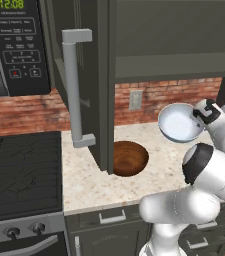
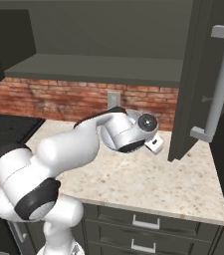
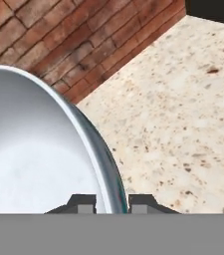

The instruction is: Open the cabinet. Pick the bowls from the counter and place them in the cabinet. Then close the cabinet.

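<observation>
The cabinet stands open, its left door (image 1: 91,75) swung out with a long grey bar handle (image 1: 73,90), and its bare lower shelf (image 1: 174,65) shows. In the right base view the other door (image 2: 190,84) also hangs open. My gripper (image 1: 202,115) is shut on the rim of the white bowl (image 1: 180,122), holding it tilted in the air above the counter (image 1: 89,180). In the hand view the bowl (image 3: 34,154) has its rim pinched between my gripper's (image 3: 112,203) two tips. The brown wooden bowl (image 1: 130,157) rests on the counter, partly behind the left door's lower edge.
A black microwave (image 1: 14,45) hangs at the upper left over a black stovetop (image 1: 19,170). A brick back wall with an outlet (image 1: 135,100) runs behind the counter. Drawers (image 1: 111,217) sit below the counter's front edge.
</observation>
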Available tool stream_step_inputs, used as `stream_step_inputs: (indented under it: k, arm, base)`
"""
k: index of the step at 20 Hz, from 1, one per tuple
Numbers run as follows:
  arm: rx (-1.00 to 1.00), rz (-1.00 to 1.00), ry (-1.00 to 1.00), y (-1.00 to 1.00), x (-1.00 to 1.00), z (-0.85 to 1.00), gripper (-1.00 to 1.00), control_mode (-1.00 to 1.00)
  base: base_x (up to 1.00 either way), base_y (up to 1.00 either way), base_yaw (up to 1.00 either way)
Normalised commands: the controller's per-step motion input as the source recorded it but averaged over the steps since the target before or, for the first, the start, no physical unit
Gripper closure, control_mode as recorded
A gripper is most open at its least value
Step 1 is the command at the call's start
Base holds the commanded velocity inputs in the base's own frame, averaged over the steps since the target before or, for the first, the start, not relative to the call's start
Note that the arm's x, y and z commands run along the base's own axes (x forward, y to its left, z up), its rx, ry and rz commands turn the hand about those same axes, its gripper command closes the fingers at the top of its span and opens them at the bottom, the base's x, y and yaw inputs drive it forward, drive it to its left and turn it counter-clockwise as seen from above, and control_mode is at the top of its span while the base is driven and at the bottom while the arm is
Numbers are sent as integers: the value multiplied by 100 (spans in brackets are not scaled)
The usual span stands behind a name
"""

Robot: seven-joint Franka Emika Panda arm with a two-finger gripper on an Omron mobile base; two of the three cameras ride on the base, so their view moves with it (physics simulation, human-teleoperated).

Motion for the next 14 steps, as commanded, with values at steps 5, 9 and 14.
stream_step_inputs:
  k: [5, 9, 14]
  arm:
    - [3, 0, -13, 10, -71, 100, 100, -100]
    - [9, -1, 5, 4, -78, 100, 100, -100]
    - [11, -3, 25, 0, -81, 100, 100, -100]
  base:
    - [0, 0, 0]
    - [0, 0, 0]
    - [0, 0, 0]
